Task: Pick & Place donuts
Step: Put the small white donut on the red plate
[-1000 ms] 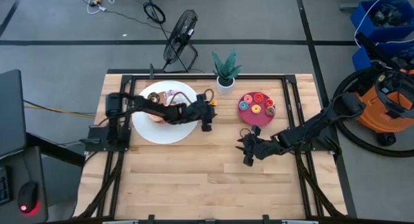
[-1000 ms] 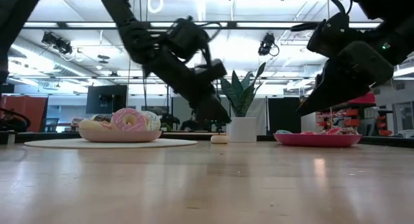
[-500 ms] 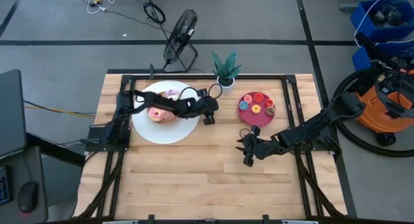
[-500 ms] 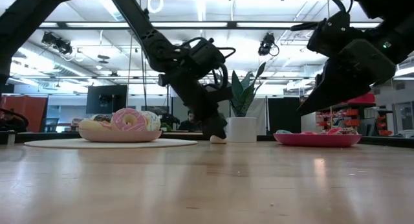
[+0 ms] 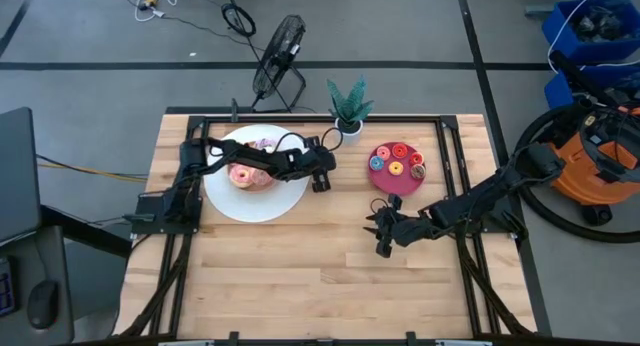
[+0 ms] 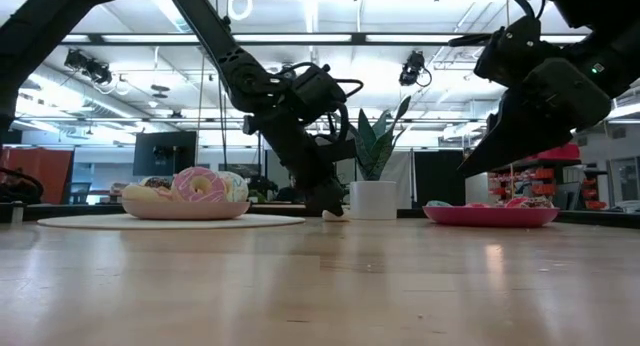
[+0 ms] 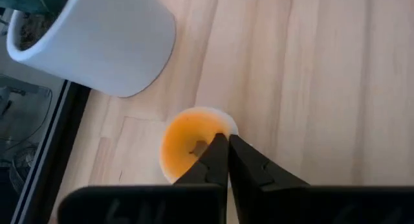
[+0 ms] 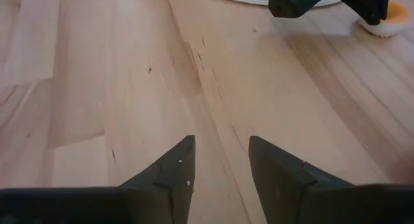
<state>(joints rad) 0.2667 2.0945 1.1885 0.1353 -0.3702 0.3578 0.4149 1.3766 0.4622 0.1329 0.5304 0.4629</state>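
The left gripper (image 7: 226, 146) is pinched closed on the orange donut (image 7: 187, 143) directly beneath its tips, while the right gripper (image 8: 220, 159), half open and holding nothing, sits well apart.

The left gripper (image 5: 321, 182), a second ago hanging above the table (image 5: 300, 276) just off the right edge of the big white plate (image 5: 225, 204), now sits lower and nearer the white plant pot (image 7: 97, 43), its arm stretched across the plate. Its fingers (image 7: 213, 160), apart a moment earlier, are now pressed together, their tips touching a small orange-topped donut (image 7: 184, 143) lying on the wood beside the pot.
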